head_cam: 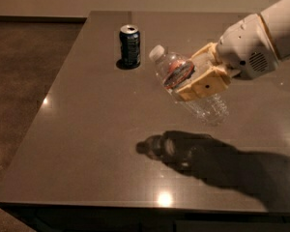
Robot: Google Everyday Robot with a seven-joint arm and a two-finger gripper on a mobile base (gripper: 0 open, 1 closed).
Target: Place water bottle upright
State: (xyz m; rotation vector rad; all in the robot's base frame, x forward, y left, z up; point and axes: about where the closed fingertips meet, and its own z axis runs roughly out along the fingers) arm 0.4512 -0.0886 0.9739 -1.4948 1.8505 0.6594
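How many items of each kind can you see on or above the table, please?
Water bottle: 1, tilted, held above the table by the pincer.
Soda can: 1, upright on the table.
Apple: 1, red, seen through the bottle.
Total: 3
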